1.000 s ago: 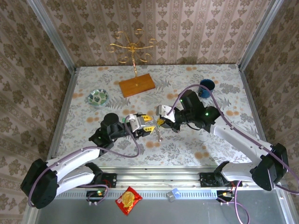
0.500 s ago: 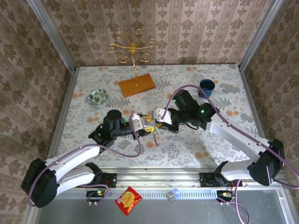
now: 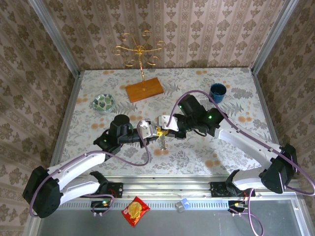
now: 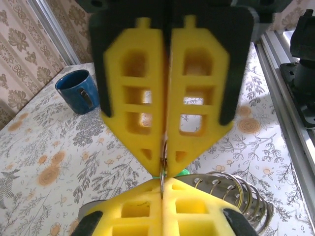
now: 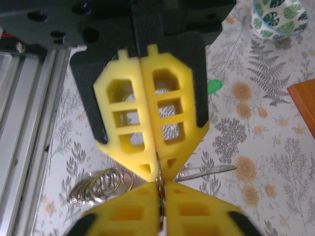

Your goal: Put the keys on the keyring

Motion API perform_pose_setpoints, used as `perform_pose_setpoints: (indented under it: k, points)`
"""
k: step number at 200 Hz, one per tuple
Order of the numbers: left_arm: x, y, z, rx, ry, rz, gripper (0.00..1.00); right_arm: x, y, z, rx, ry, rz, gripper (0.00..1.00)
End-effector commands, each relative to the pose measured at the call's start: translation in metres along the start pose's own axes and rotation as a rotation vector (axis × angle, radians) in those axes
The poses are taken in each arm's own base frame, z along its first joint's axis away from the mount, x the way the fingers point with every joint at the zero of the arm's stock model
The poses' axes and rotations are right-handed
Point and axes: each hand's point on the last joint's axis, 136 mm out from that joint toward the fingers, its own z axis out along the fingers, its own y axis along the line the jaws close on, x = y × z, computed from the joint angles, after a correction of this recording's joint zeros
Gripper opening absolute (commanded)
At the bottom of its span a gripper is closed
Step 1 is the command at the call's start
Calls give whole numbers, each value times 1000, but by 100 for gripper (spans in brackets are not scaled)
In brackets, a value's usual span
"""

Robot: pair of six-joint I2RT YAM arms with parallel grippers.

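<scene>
My left gripper (image 3: 154,131) and right gripper (image 3: 163,129) meet tip to tip above the table's middle. The keyring (image 4: 162,169) is a thin metal loop seen edge-on, and both pinch it. In the left wrist view my left gripper (image 4: 162,181) is shut on it, with the right gripper's fingertips (image 4: 174,157) pressed on it from the opposite side. My right gripper (image 5: 160,187) also sits shut on the keyring (image 5: 159,181). One key's green head (image 4: 183,172) peeks out behind the tips, and its blade (image 5: 206,170) sticks out sideways. Another green key head (image 5: 214,86) shows beside the left gripper's body.
A bunch of silver wire rings (image 5: 101,183) hangs under the grippers (image 3: 162,142). A blue cup (image 3: 217,92) stands at the back right and a patterned bowl (image 3: 103,103) at the left. The gold wire stand on its wooden base (image 3: 143,89) is at the back.
The right arm has moved left until its tips meet the left gripper's. The left gripper's fingers have closed on the keyring. The hanging rings shifted left with them.
</scene>
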Motion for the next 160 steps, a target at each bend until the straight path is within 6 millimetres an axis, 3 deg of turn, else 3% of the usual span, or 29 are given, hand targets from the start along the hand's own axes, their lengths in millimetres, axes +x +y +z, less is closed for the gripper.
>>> perform_pose_setpoints:
  k: [1, 13, 32, 67, 92, 160]
  points:
    - [-14, 2, 0, 1, -38, 27, 0, -17, -4, -16, 26, -138, 42, 26]
    - [-15, 2, -1, -6, -55, 26, 0, -9, -7, -19, 45, -169, 90, 33]
    - [-16, 3, -2, -18, -76, 25, 0, 0, -8, -22, 66, -181, 138, 34]
    - [-15, 2, -1, -24, -90, 19, 0, -4, -5, -24, 64, -227, 183, 35]
    - [-15, 2, 0, -26, -95, 19, 0, -10, -3, -22, 30, -256, 213, 33]
    - [-16, 4, -1, -38, -101, 24, 0, -2, -3, -13, 8, -218, 236, 27]
